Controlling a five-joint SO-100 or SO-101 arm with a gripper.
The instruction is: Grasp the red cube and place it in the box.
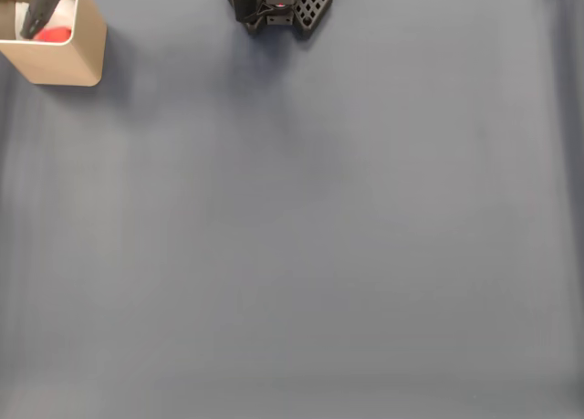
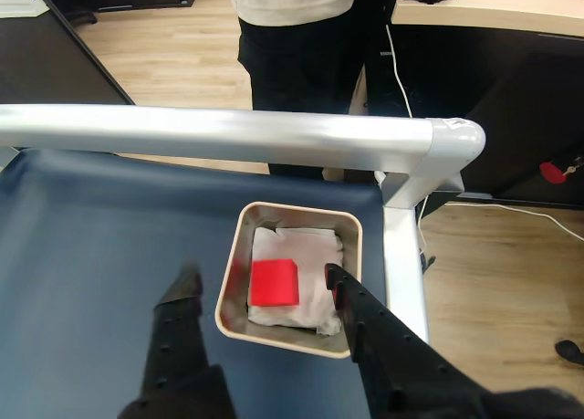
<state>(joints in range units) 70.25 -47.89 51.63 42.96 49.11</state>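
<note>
Your small bright red matte cube is sitting inside the tan cardboard-coloured open-topped box with rounded corners, resting on the crumpled white padding that lines the bottom. In the wrist view it's a bit toward the 8 o'clock side of the box floor, flat on one face, top face up, edges nearly square to the box walls. No long axis on a cube, but the box itself runs its longer side roughly 12 to 6 in that view.

Your black two-finger pincer is spread open and holding nothing. One finger is outside the box wall at about 9 o'clock from the cube, over the dark blue-grey tabletop; the other fingertip is at 3 o'clock from the cube, over the padding. Neither touches the cube as far as you can see.

In the fixed view the box sits way up at 10 o'clock near the tabletop corner, red cube peeking out, with the dark pincer finger dipping in. The black arm base is at 12 o'clock.

A white metal rail runs behind the box, and a person in dark trousers is standing past it.
</note>
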